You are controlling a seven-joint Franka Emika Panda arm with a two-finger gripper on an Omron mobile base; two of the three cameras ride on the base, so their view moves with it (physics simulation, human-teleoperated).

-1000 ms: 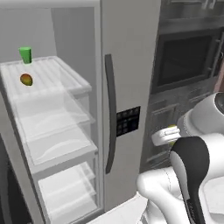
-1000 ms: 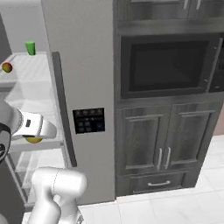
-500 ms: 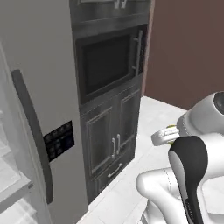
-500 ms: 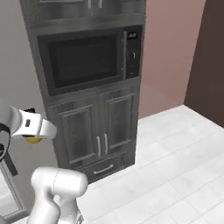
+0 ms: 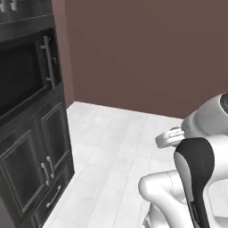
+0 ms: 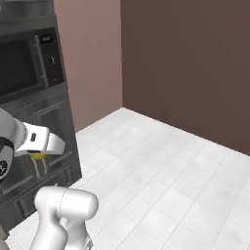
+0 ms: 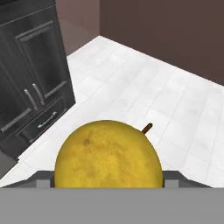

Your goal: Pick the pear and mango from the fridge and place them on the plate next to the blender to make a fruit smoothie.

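Item: small plain yellow-orange rounded pear [image 7: 107, 155], speckled skin, short brown stem at its upper right in the hand view, sitting low and centre between the gripper's finger tips, which are largely hidden behind the fruit. Gripper [image 5: 174, 137]: white two-finger claw closed around the pear; in the left base view only a sliver of yellow-green fruit shows past the white hand, and in the right base view a thin yellow edge shows under the white hand [image 6: 40, 144]. The exact finger gap cannot be read from any view. Landmark: tall dark grey cabinet column [image 5: 31, 147] with panelled double doors, slim metal handles and a drawer below. Built-in black microwave oven [image 5: 22, 78] with a vertical bar handle sits directly above the cabinet doors; the right base view adds its small control panel [image 6: 49, 59], not legible. The hand view shows the lower doors and drawer [image 7: 33, 92] to the upper left of the pear, the fruit held well clear of them over the floor. Floor: pale grey-white square tiles [image 6: 166, 180], running from the cabinet foot to the walls. Walls: plain brown-maroon [image 5: 147, 53], meeting in a corner [image 6: 121, 53] seen in the right base view to the right of the cabinet.
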